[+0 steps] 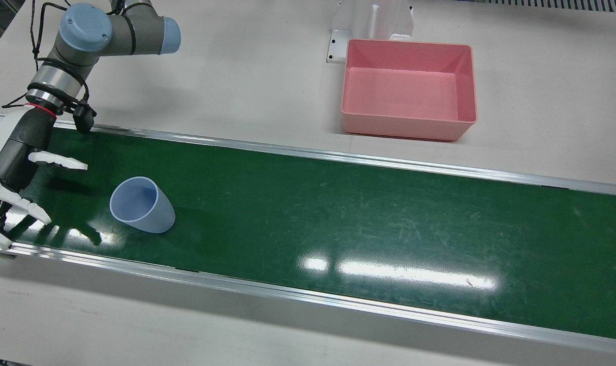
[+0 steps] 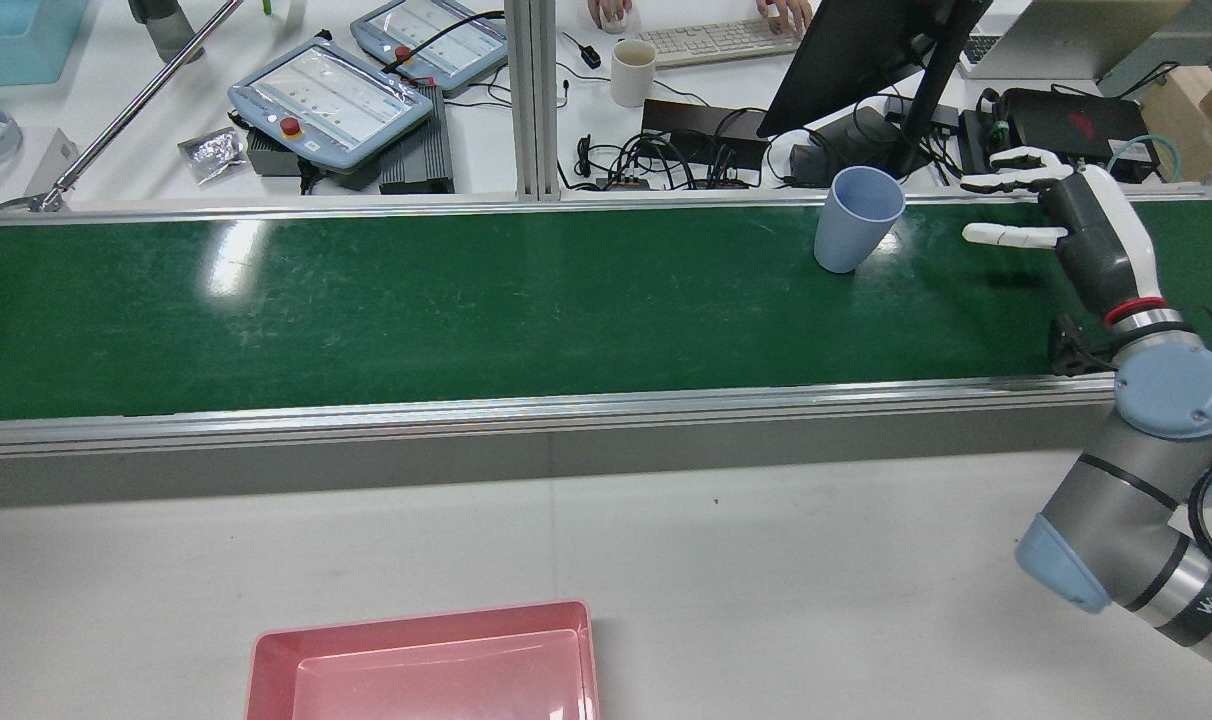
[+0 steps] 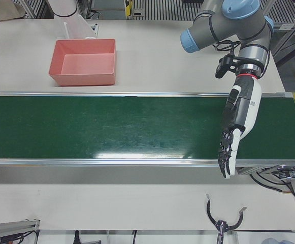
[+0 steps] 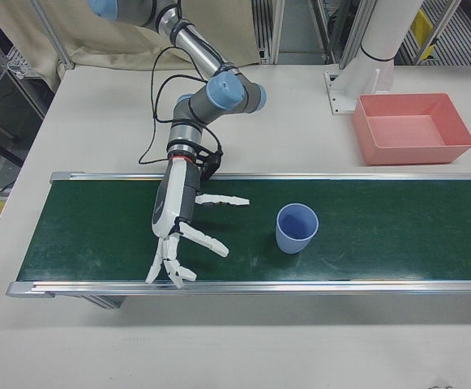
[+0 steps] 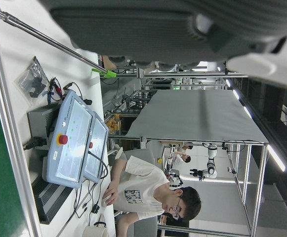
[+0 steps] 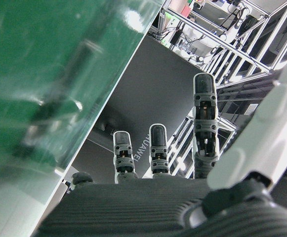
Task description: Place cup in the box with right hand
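Note:
A pale blue cup [image 1: 142, 205] [image 2: 856, 232] [image 4: 297, 228] stands upright, mouth up, on the green belt [image 1: 364, 213]. My right hand [image 1: 21, 178] [image 2: 1066, 215] [image 4: 182, 223] is open beside it, fingers spread toward the cup, with a clear gap between them and nothing held. The pink box [image 1: 408, 91] [image 2: 436, 665] [image 3: 84, 63] [image 4: 412, 126] sits empty on the white table behind the belt, far from the cup. My left hand [image 3: 236, 127] hangs open over the other end of the belt, fingers pointing nearly level across it.
A white bracket [image 1: 371, 23] stands just behind the box. Aluminium rails [image 1: 338, 300] edge the belt. Beyond the belt's far side is a desk with teach pendants [image 2: 331, 100], a mug [image 2: 633, 72], a monitor [image 2: 856, 50] and a seated person [image 5: 148, 190].

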`<state>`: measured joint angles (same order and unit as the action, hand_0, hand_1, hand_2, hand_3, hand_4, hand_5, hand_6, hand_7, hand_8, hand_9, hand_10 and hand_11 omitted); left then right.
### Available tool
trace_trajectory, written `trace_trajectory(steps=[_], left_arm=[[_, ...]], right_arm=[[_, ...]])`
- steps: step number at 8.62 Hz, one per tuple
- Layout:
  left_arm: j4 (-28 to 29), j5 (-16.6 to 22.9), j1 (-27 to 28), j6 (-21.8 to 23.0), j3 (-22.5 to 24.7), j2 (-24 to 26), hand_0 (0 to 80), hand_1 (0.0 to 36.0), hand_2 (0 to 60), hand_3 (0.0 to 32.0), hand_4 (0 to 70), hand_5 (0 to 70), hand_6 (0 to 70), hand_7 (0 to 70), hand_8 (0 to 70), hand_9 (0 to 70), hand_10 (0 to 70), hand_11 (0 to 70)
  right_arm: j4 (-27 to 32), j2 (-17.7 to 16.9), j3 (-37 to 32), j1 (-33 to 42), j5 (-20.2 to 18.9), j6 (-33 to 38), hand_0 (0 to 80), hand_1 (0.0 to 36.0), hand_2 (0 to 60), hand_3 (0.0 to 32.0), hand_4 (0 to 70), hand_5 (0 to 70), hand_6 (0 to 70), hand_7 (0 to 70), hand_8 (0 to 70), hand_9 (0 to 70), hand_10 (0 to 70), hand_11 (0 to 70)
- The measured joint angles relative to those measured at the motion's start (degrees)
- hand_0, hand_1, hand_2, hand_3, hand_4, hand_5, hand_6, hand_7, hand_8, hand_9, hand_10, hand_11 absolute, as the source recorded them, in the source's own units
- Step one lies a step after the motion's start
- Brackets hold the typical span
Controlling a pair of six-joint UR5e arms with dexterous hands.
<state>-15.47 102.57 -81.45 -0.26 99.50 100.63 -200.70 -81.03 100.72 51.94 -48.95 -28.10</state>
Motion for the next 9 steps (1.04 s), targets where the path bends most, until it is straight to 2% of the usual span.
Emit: trace_trajectory(steps=[9], left_arm=[[0.0,0.0,0.0,0.0,0.0,0.0,0.0,0.0,0.0,0.0,0.0,0.0,0.0,0.0,0.0,0.0,0.0,0.0]], right_arm=[[-0.1,-0.5,0.0,0.2,-0.1,0.0,44.1,2.4,8.9,19.4,47.3,1.0,5.1,40.3,10.4,22.0,0.0,0.0]])
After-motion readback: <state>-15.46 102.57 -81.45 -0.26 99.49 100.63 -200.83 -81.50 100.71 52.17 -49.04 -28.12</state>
